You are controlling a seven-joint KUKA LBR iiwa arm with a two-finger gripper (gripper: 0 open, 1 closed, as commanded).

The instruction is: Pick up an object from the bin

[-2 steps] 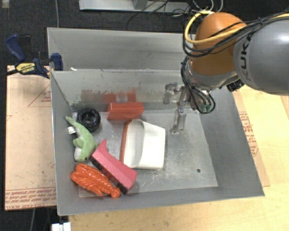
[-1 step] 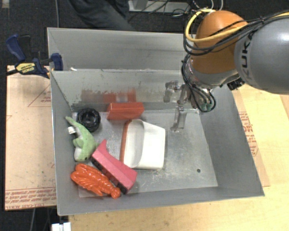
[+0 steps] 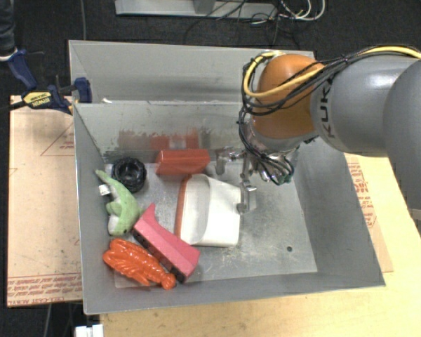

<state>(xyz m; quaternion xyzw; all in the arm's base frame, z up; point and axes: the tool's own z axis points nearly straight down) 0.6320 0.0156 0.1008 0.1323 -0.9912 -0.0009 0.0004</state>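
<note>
**Over the bin's middle: gripper at the right edge of the white box**

Over the middle of the bin, slightly toward the far wall, the gripper hangs below the orange cover of the arm, which comes in across the right rim. It is low, at the right edge of the white box. Released or clenched: cannot tell from this angle. Nothing is seen grasped.

White box: flat on the floor at the bin's centre, with a reddish strip along its left edge.

Neighbours:
- The red block lies at the foot of the far wall, just beside the box's far edge.
- The black ring sits toward the far-left corner, apart from the red block.
- The green-and-white toy lies along the left wall, between the ring and the pink block.
- The pink block lies diagonally, with its nearer end close against the box's near-left corner. Touching or not: cannot tell.
- The orange toy is in the near-left corner, touching the pink block.

Open room: the floor is bare from the box's right edge to the right wall. A bare strip also runs along the near edge in front of the box. The left half is crowded, with little gap along the left wall.
</note>
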